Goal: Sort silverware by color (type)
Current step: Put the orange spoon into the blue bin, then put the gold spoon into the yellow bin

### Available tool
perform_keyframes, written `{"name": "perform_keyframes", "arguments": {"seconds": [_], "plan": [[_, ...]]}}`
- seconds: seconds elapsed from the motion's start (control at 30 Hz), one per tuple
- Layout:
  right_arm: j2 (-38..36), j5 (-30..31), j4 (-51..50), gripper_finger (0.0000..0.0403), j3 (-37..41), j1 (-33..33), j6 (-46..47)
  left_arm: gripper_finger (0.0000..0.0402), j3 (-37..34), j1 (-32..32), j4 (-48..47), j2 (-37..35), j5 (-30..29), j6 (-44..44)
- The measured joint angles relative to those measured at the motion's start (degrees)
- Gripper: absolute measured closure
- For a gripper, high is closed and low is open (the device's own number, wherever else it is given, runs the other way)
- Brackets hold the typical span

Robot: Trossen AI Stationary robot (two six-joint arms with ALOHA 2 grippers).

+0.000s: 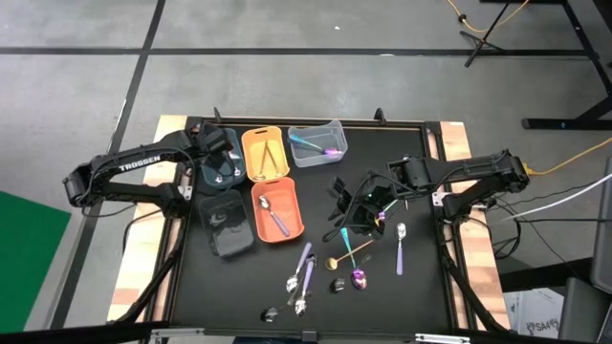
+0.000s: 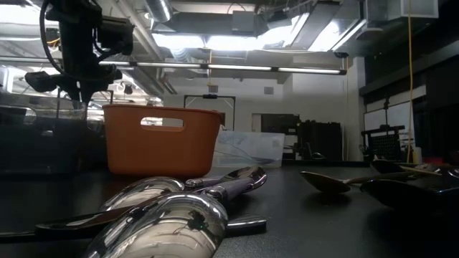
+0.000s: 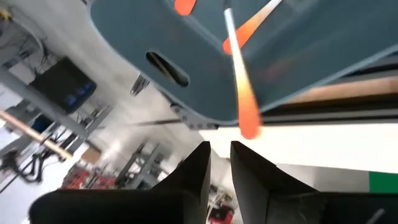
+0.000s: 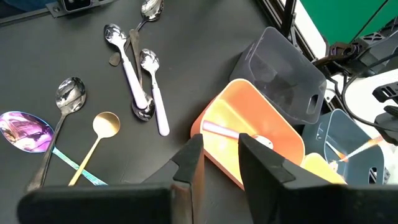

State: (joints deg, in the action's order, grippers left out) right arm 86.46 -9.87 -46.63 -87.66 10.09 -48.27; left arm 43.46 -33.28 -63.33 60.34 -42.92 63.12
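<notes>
1. Left gripper (image 3: 219,163): dark fingers slightly parted, empty, above translucent grey-blue bin (image 1: 222,159) near the table's (image 1: 421,277) far-left corner; an orange-handled utensil (image 3: 239,87) hung just beyond the fingertips.
2. Right gripper (image 4: 217,155): fingers apart, empty, mid-table.
3. Silverware (image 1: 304,272): glossy spoons scattered toward the near edge.

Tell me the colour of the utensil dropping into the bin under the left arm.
Orange-red: the slim orange-red utensil over the dark teal plastic bin, clearest in the left wrist view.
</notes>
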Motion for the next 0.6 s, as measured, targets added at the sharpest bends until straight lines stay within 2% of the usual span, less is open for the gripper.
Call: {"name": "perform_keyframes", "arguments": {"seconds": [0.2, 0.3, 0.47, 0.6], "plan": [[0.0, 0.0, 0.0, 0.0315, 0.0, 0.0, 0.02, 0.0345, 0.0, 0.0, 0.19, -0.02, -6.46, -3.71], [0.0, 0.0, 0.0, 0.0315, 0.0, 0.0, 0.02, 0.0345, 0.0, 0.02, 0.15, -0.02, -6.58, -7.35], [0.0, 0.02, -0.13, 0.0315, 0.0, 0.0, 0.18, 0.0345, 0.0, 0.02, 1.02, -0.02, 1.26, -13.17], [0.0, 2.01, -1.84, 0.0315, 0.0, 0.02, 3.91, 0.0345, 0.0, 0.02, 4.62, -0.02, 6.39, -20.97]]}}
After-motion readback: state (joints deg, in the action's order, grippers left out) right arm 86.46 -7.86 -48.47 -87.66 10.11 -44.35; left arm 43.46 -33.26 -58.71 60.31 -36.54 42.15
